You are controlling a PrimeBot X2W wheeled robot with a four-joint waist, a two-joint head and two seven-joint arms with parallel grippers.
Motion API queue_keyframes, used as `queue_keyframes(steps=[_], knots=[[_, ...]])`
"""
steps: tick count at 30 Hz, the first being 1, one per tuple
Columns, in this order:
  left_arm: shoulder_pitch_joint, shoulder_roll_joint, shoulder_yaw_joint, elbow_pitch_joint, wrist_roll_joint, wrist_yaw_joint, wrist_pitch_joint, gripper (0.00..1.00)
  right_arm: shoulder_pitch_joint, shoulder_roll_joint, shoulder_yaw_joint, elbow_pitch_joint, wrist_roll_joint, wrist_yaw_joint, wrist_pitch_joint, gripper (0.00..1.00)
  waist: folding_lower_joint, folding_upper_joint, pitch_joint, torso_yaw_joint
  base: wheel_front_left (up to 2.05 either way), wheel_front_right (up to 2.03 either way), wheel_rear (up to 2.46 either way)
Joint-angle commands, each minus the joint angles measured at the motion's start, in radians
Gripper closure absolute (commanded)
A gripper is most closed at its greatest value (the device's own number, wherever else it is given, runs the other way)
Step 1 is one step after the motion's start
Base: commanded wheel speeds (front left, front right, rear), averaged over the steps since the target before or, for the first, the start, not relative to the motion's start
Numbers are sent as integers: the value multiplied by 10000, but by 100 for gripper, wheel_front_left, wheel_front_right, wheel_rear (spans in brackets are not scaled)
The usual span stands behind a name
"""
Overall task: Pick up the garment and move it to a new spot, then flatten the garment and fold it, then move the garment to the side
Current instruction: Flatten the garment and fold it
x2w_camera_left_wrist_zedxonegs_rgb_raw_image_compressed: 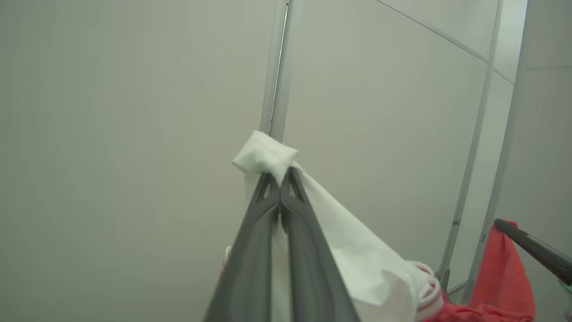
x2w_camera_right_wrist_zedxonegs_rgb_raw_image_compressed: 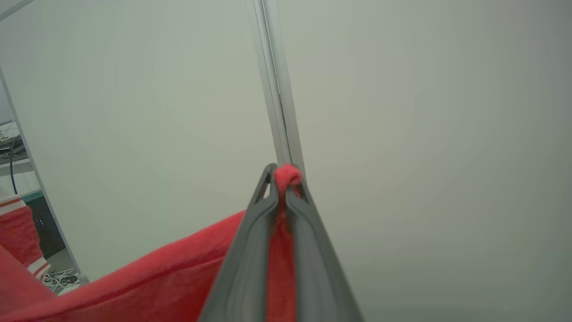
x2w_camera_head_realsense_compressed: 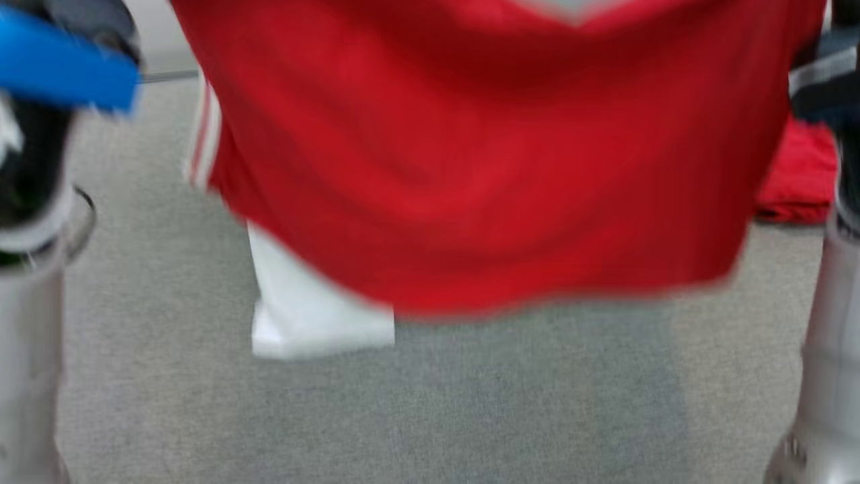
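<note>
Left wrist view shows what is nearest: your left gripper [x2w_camera_left_wrist_zedxonegs_rgb_raw_image_compressed: 280,176] has its two fingers pressed together on the bunched end of the white sleeve [x2w_camera_left_wrist_zedxonegs_rgb_raw_image_compressed: 263,154] of the garment [x2w_camera_head_realsense_compressed: 484,154]. Your right gripper [x2w_camera_right_wrist_zedxonegs_rgb_raw_image_compressed: 286,176] is likewise clamped, on a small nub of red cloth that pokes out past its tips. Between them the garment hangs as a red sheet above the grey surface [x2w_camera_head_realsense_compressed: 470,403]. Its hem is clear of that surface, and the white sleeve dangles lowest, closest to it. At the far right of the grey surface lies another red pile [x2w_camera_head_realsense_compressed: 796,175], apart from the hanging cloth.

Both holds look thin to me, a pinch of fabric each. A quick swing, or spreading your arms too far, could tug a corner free and drop one side onto the grey surface in a heap. As you lower, the sleeve would likely land first and tuck under the body. If you drift right, the hem may drag across the red pile.
</note>
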Motion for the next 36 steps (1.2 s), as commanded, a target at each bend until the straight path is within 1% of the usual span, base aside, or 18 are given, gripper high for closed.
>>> queue_keyframes(steps=[1,4,7,8,10,13,15,19,22,25,27,30,32,36], knots=[[-311,38,40,148,99,-63,-61,100,-318,-22,33,176,-130,4,-108,100,-3,0,192,118,0,0,0],[-1837,30,137,1430,518,8,-371,100,-2114,33,17,1632,-834,4,-722,100,-3,0,631,64,0,0,0],[-3206,-88,197,2711,927,100,-962,100,-3642,134,-194,2993,-1501,3,-1473,100,-3,0,946,56,0,0,0],[-3628,-113,193,3118,1045,72,-1186,100,-4108,151,-288,3399,-1714,3,-1727,100,-3,0,1059,78,0,0,0],[-4180,-300,192,3819,1091,32,-1561,100,-4739,195,-438,4100,-2154,3,-2207,100,-3,0,1306,135,0,0,0],[-4570,-561,207,4657,1002,-138,-2128,100,-5093,237,-726,5092,-2482,3,-2808,100,-3,0,1724,254,0,0,0],[-4436,-697,178,5105,962,-278,-2481,100,-4966,262,-792,5784,-2575,3,-3155,100,-3,0,1976,335,0,0,0],[-3575,-1039,156,5766,773,-465,-3212,100,-4349,255,-813,7414,-2553,3,-3976,100,-3,0,2406,514,0,0,0],[-2797,-1234,86,6049,661,-631,-3776,100,-4006,242,-781,8516,-2726,3,-4734,100,-3,0,2668,647,0,0,0],[-1832,-1419,-25,6176,439,-822,-4289,100,-3609,248,-548,9357,-2458,3,-5267,100,-3,0,2789,773,0,0,0],[-1290,-1512,-62,6095,237,-930,-4595,100,-3379,243,-295,9597,-2214,3,-5471,100,-3,0,2796,806,0,0,0],[-464,-1609,-101,5746,-18,-1023,-4980,100,-2944,242,162,9395,-1786,3,-5590,100,-3,0,2754,851,0,0,0],[159,-1648,-82,5401,-221,-1056,-5164,100,-2506,234,282,8752,-1523,3,-5598,100,-3,0,2634,863,0,0,0],[1446,-1754,81,4414,-490,-1082,-5445,100,-1067,247,404,7130,-979,3,-5601,100,-3,0,2254,890,0,0,0]])
